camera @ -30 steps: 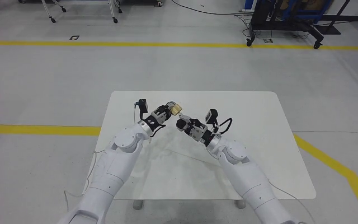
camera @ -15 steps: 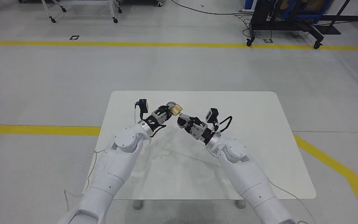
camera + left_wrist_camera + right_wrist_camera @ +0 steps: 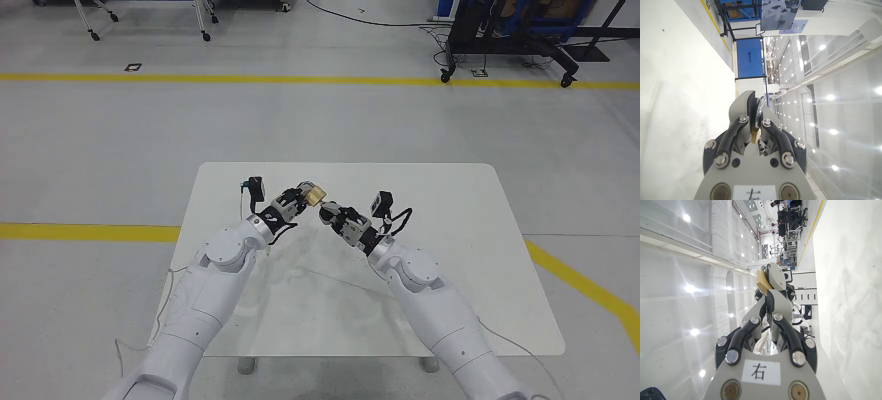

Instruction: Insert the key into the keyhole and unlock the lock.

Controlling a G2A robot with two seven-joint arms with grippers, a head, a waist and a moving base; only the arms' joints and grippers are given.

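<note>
Over a white table (image 3: 450, 200) on yellow-lined floor (image 3: 300, 110), left gripper (image 3: 758, 102) clamps the lock (image 3: 755, 135); right wrist view shows right gripper (image 3: 767, 296) closed beside it, contents hidden.

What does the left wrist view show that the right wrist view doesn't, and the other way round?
The left wrist view adds the silver shackle clamped between the fingers of the left gripper. The right wrist view adds the right gripper, shut, its tip up against the end of the brass lock. Both show the lock held by the left gripper, and the white table.
</note>
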